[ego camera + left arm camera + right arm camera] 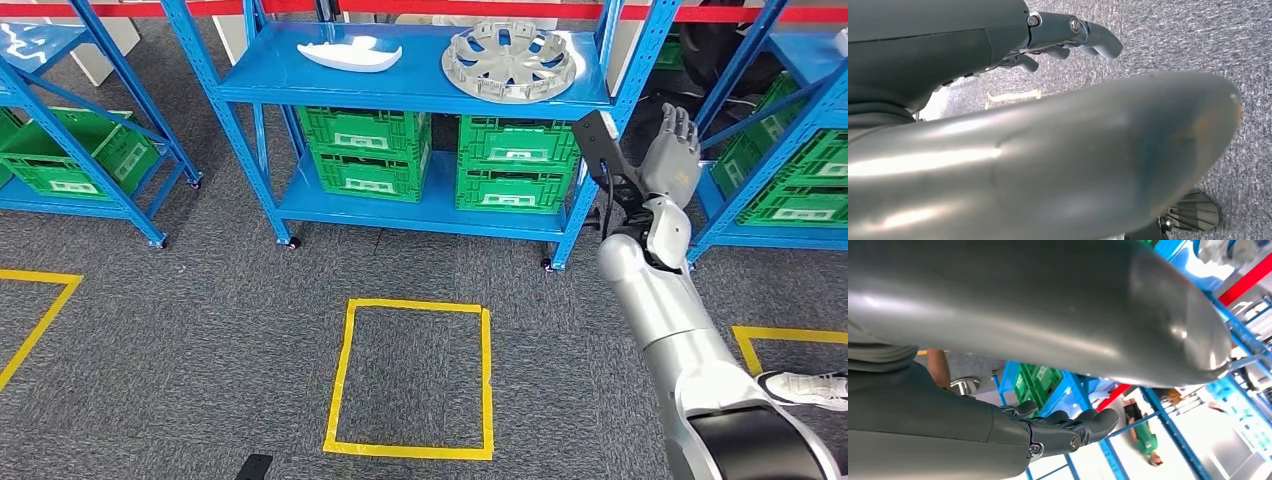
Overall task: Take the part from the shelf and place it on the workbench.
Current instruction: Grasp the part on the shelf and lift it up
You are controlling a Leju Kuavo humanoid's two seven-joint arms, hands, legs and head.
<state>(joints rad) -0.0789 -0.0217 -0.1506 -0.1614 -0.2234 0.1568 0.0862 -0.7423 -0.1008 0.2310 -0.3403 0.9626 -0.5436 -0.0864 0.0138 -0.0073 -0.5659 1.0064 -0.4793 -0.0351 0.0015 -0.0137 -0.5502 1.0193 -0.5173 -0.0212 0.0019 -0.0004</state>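
On the blue shelf's [300, 85] upper board lie two parts: a white curved cover [350, 54] on the left and a round silver wheel hub [512, 62] on the right. My right hand [672, 152] is raised beside the shelf's right post, to the right of the hub and apart from it, fingers stretched out and holding nothing. The right wrist view shows the same hand's [1068, 430] dark fingers extended with nothing in them. In the left wrist view my left hand [1068, 35] hangs over grey carpet, fingers loosely curled and apart, holding nothing.
Green crates [365, 150] fill the shelf's lower level. More blue racks with green crates stand at the left [75, 150] and right [800, 180]. A yellow tape square [412, 378] marks the carpet in front. A person's white shoe [810, 388] is at the right edge.
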